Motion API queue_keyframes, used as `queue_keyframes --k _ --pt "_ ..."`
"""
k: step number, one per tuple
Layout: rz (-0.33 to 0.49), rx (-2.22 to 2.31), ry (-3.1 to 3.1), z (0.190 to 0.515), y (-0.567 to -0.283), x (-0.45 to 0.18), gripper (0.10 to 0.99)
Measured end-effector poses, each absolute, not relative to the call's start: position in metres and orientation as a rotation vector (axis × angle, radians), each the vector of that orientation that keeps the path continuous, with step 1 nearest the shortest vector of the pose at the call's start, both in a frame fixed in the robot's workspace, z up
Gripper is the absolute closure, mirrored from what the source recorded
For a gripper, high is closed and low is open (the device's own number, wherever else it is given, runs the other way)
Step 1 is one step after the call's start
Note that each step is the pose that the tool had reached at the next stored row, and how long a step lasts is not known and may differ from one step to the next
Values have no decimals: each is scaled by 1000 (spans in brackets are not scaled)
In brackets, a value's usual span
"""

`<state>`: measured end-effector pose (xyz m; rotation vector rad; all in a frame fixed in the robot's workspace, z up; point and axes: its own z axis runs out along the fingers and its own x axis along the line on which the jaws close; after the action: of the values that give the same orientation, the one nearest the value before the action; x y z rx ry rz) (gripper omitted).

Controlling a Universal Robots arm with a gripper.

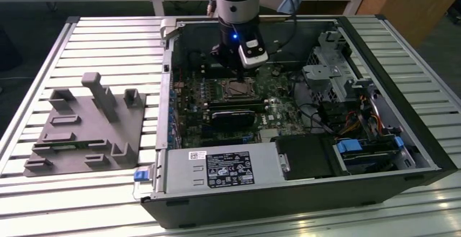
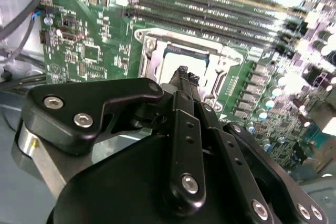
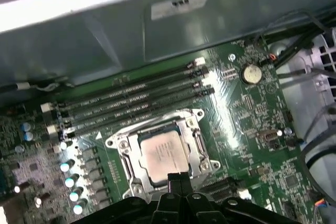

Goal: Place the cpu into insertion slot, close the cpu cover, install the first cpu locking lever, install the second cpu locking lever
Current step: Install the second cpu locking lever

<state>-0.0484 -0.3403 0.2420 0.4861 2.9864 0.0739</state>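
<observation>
1. Gripper hangs straight down into the open computer case, upper centre of the exterior view, directly over the insertion slot.
2. Tool state: in both wrist views the fingertips are pressed together into one narrow black tip. Nothing visible between them, so I judge it empty.
3. The cpu is already seated in the insertion slot, pale metal face up, centre of the first wrist view. It sits flat and square to the socket rim.
4. The cpu cover looks to be lying down around the chip, with the chip showing through its window. Can't tell whether it's fully flat or latched.
5. Key relation: the finger tip sits at the socket's edge, not over the chip centre. In the first wrist view it meets the lower edge of the frame; in the second wrist view the tip overlaps the near rim of the insertion slot.
6. Touching or just above: cannot tell.
7. Locking levers: can't make them out separately from the silver frame.
8. The long memory slots run parallel to the socket's far side, well clear of the tip.
</observation>
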Motion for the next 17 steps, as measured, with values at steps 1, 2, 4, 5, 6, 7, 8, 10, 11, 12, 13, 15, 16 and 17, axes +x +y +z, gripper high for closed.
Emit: queue_keyframes --k 1,2,4,5,6,7,8,10,11,12,13,15,16,17 --pt "75 486 2986 242 -343 -48 980" --pt "77 486 2987 242 -345 -48 980" --pt "78 486 2987 242 -349 -48 980" --pt "79 486 2987 242 -351 -48 980" --pt "79 486 2987 242 -353 -48 980" --pt "79 486 2987 242 -355 -48 980" --pt "79 486 2987 242 -357 -48 980" --pt "80 485 2987 241 -359 -48 980" --pt "80 482 2988 240 -360 -48 980" --pt "81 476 2989 240 -361 -48 980" --pt "81 468 2990 239 -362 -48 980" --pt "82 447 2994 238 -363 -49 980" --pt "83 436 2996 238 -363 -49 980" --pt "84 424 2997 238 -364 -49 980"
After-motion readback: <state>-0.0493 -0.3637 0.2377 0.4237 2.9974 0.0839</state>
